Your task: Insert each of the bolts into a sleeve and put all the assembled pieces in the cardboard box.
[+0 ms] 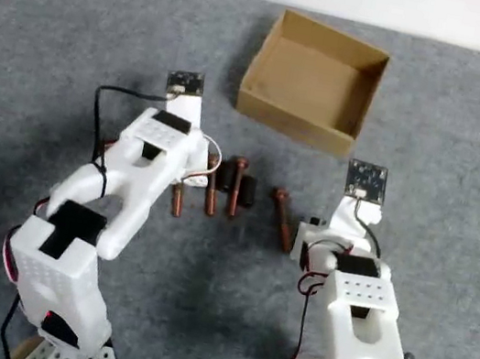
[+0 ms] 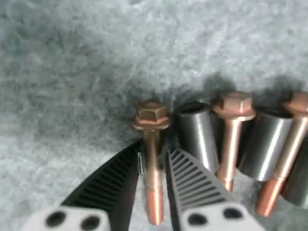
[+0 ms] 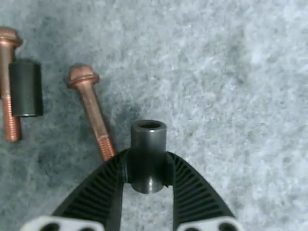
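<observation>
A copper bolt (image 2: 152, 159) lies on the grey carpet with its hex head away from the wrist, and my left gripper (image 2: 155, 150) is shut on its shank. Beside it lie three steel sleeves (image 2: 196, 132) and two more bolts (image 2: 232, 134) in a row. My right gripper (image 3: 147, 159) is shut on a dark sleeve (image 3: 148, 139), open end pointing away. A loose bolt (image 3: 91, 110) lies close beside that sleeve. In the high view the left gripper (image 1: 179, 192) is at the row's left end and the right gripper (image 1: 305, 233) is beside the lone bolt (image 1: 282, 217).
The cardboard box (image 1: 259, 99) stands empty at the back, beyond the row of parts. A bolt beside a dark sleeve (image 3: 25, 89) lies farther from the right gripper. Bare carpet (image 1: 463, 182) spreads on both sides of the arms.
</observation>
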Controlling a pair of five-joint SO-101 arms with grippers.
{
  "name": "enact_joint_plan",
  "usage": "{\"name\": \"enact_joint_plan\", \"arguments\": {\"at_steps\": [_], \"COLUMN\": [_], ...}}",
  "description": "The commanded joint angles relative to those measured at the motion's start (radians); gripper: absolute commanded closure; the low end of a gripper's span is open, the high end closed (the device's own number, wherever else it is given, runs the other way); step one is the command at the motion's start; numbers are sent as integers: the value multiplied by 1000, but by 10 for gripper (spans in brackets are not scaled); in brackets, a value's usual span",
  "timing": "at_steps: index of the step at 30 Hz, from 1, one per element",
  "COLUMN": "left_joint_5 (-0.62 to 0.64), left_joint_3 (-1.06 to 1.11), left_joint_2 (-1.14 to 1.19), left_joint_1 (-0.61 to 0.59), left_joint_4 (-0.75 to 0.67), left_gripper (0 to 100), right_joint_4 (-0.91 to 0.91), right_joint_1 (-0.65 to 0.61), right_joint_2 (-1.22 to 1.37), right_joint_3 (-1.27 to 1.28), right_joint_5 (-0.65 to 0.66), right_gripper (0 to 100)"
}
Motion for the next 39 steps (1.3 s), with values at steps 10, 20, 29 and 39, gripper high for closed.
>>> {"name": "enact_joint_plan", "arguments": {"at_steps": [10, 20, 29, 39], "left_joint_5": [-130, -175, -106, -245], "left_joint_3": [-70, -56, 456, 954], "left_joint_2": [-489, -892, -1465, -1960], "left_joint_1": [38, 58, 245, 269], "left_joint_4": [209, 209, -95, -408], "left_gripper": [995, 995, 995, 995], "right_joint_4": [-24, -28, -28, -28], "right_joint_1": [-42, -338, -469, -467], "right_joint_2": [-728, -1190, -1191, -1191], "right_joint_3": [254, 424, 427, 433], "right_joint_5": [117, 170, 169, 172], "right_gripper": [994, 994, 994, 994]}}
